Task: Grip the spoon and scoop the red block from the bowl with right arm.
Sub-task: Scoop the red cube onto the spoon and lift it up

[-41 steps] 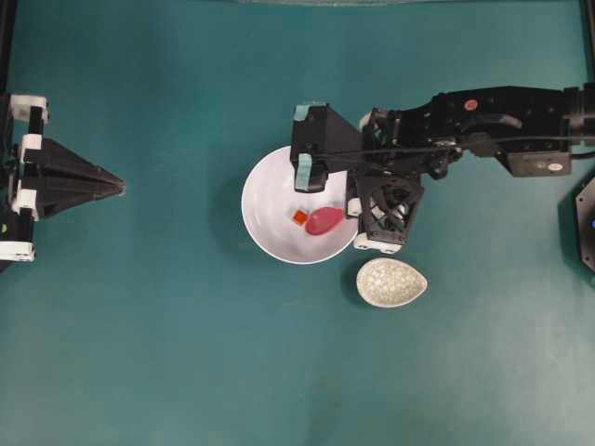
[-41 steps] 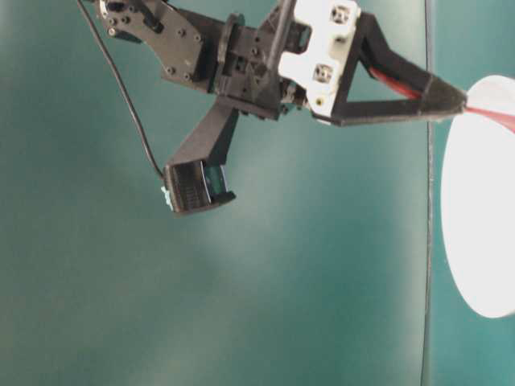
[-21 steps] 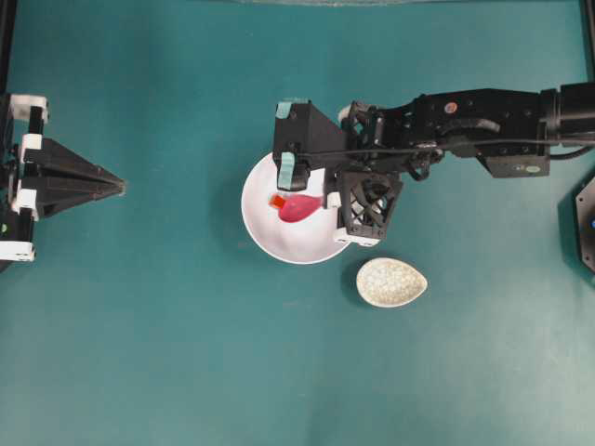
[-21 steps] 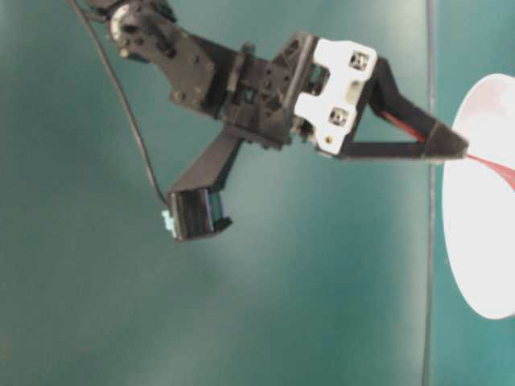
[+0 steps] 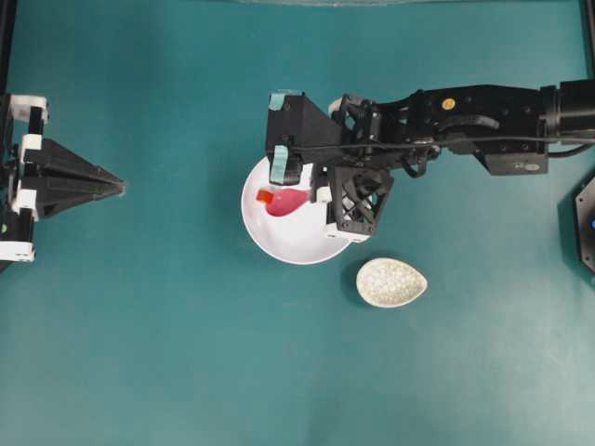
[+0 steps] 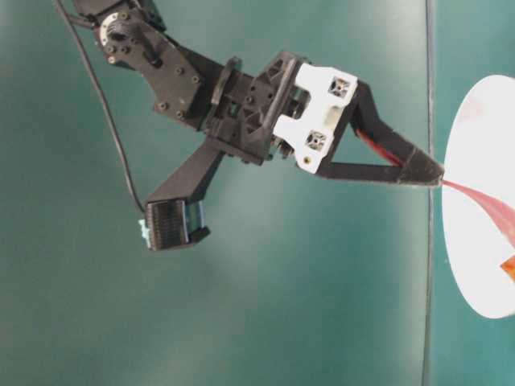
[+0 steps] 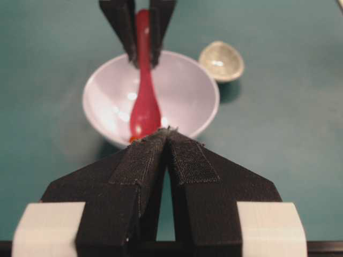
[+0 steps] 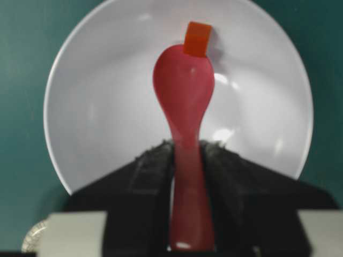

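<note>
Overhead exterior shows the right arm (image 5: 465, 116) reaching in from the right edge over the teal tabletop (image 5: 167, 353), its jaws clamped on the handle of the spoon (image 5: 286, 202). The spoon is glossy pink-red with an oval scoop, and the scoop lies inside the white bowl (image 5: 279, 242) near the middle of the view. The red block (image 5: 266, 196), a tiny orange-red cube, sits at the tip of the scoop on the bowl's left side. A speckled off-white oval dish (image 5: 391, 282) lies just beside the bowl, to its lower right, apart from it.

Right wrist view gives the clearest look: the right gripper (image 8: 187, 155) pinches the straight handle between its dark pads, and the block touches the far end of the scoop, not inside it.

Table-level view shows the bowl's white inside, cut off by the right edge, the spoon slanting down into it.

Left wrist view shows the left gripper (image 7: 167, 134) with jaws together, well away from the bowl.
</note>
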Robot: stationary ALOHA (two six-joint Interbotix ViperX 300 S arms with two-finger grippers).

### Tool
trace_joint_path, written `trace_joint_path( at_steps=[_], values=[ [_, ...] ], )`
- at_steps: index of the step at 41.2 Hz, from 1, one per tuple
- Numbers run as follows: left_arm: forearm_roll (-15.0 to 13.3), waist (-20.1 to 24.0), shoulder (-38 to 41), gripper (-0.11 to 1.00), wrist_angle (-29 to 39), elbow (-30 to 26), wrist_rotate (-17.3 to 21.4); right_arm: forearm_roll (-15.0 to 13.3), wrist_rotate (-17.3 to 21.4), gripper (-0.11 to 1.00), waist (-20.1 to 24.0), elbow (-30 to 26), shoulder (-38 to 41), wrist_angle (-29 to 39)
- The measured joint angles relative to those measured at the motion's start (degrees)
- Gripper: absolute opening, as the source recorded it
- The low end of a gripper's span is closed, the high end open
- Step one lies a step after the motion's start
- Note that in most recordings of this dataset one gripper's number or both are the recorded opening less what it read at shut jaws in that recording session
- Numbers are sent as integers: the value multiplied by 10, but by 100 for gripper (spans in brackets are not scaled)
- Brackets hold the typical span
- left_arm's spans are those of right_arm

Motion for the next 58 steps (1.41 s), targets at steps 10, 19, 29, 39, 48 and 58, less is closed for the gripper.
trace_joint_path(
  at_steps=[10,19,29,39,48,58],
  values=[
    [0,0,0,4,0,0,-1,0,0,25,0,-3,-1,0],
    [0,0,0,4,-1,0,-1,0,0,25,0,-3,-1,-1],
    [0,0,-1,4,-1,0,0,0,1,25,0,-3,-1,-10],
    [0,0,0,4,-1,0,0,1,2,25,0,-3,-1,-25],
    [0,1,0,4,-1,0,0,0,18,25,0,5,-10,-44],
    [0,0,0,4,-1,0,0,1,48,25,0,43,-34,-82]
  ],
)
